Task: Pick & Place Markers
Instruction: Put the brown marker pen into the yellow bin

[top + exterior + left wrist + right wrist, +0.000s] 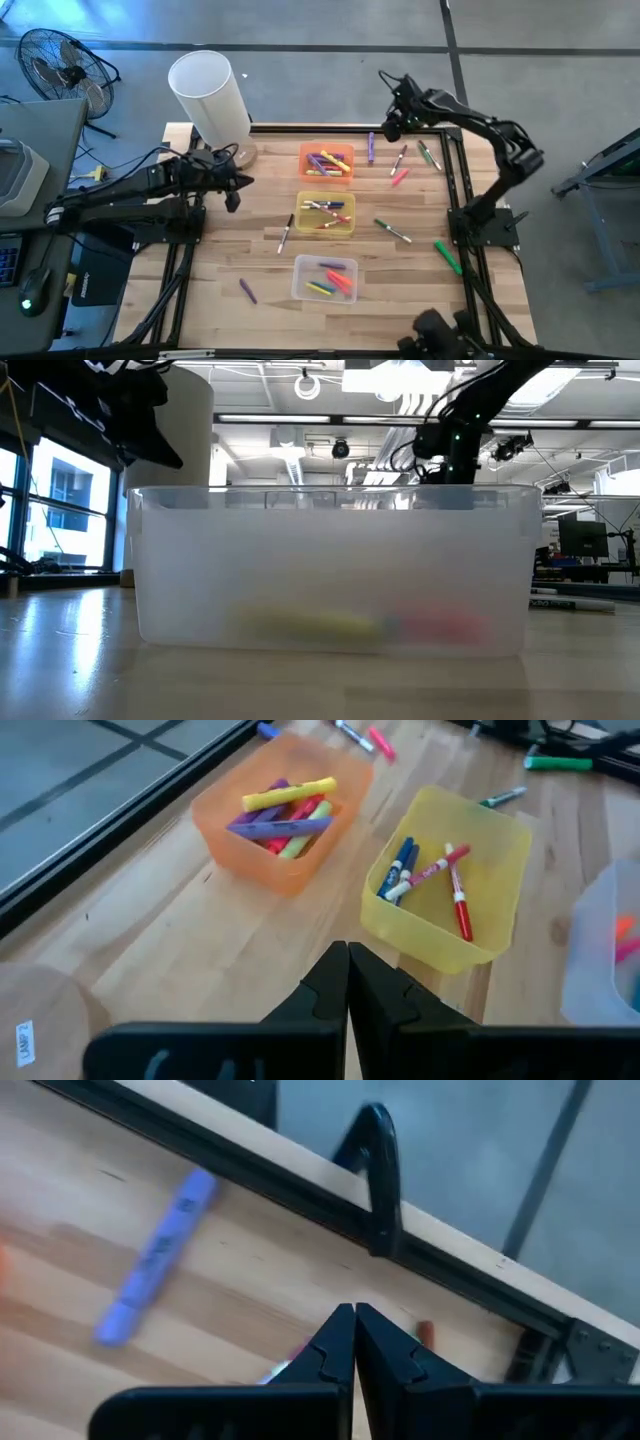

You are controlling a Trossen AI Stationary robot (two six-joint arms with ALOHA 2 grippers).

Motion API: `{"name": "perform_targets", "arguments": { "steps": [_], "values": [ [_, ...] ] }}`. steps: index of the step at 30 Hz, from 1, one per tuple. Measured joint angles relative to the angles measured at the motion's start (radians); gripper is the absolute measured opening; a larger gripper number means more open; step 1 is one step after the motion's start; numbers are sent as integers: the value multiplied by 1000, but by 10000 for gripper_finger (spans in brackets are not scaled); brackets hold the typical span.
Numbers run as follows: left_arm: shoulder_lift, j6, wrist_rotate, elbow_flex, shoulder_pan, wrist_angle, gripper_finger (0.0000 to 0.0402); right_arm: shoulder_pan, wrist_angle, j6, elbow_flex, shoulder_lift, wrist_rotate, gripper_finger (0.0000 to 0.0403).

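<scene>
Right gripper (388, 128), shut and empty, hovers upper right near your purple marker (371, 147): light, stiff, slippery; pinch it mid-barrel.

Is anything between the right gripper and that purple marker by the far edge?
Nothing visible. The right gripper, shut and empty, hangs over the far edge beside the purple marker, which lies alone on bare wood; the orange bin sits off to its side, not between.
</scene>
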Motion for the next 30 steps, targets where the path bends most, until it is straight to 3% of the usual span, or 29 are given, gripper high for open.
{"name": "perform_targets", "arguments": {
  "steps": [7, 15, 18, 30],
  "values": [
    [1, -57, -19, 0, 0, -1, 0, -88, -95, -36, 47, 146, -59, 11],
    [1, -73, -62, 0, 0, -1, 0, -161, -132, 18, 47, 166, -27, 115],
    [1, -72, -83, 0, 0, -2, 0, -181, -147, 30, 36, 166, 7, 134],
    [1, -53, -86, 0, 0, -2, 0, -179, -103, 76, -98, 166, 33, 99]
  ]
}}
